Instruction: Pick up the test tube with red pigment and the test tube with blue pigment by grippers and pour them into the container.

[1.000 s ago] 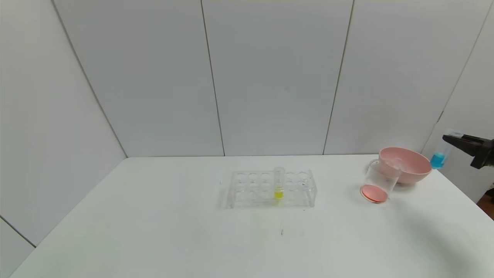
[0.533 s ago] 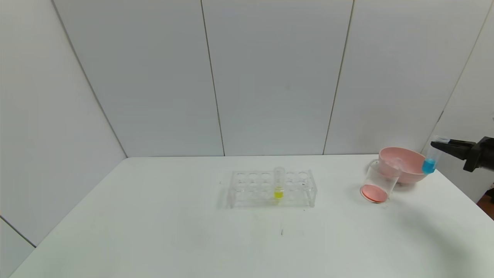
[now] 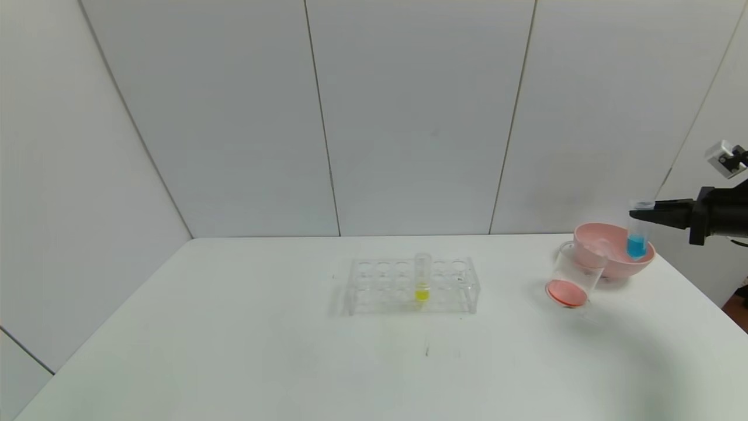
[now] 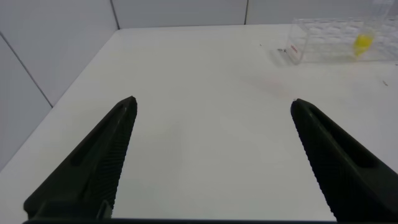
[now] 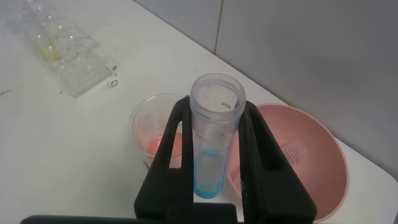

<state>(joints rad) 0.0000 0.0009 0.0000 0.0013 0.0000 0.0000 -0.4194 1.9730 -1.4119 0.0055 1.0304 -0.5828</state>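
My right gripper [image 3: 641,214] is shut on the test tube with blue pigment [image 3: 636,237] and holds it upright in the air over the pink bowl, just right of the container. In the right wrist view the tube [image 5: 214,143] sits between the fingers [image 5: 171,143], mouth open, blue liquid at its bottom. The container [image 3: 570,280] is a clear cup with red-orange liquid at its bottom, next to the bowl; it also shows in the right wrist view [image 5: 146,124]. The test tube with red pigment is out of view. My left gripper [image 4: 211,102] is open and empty over bare table.
A pink bowl [image 3: 610,257] stands at the table's far right, touching the container. A clear tube rack [image 3: 412,286] at mid-table holds a yellow-liquid tube [image 3: 422,278]. The table's right edge lies close to the bowl.
My right gripper has moved left with the blue tube, from beyond the table's right edge to over the pink bowl. The tube now hangs more upright.
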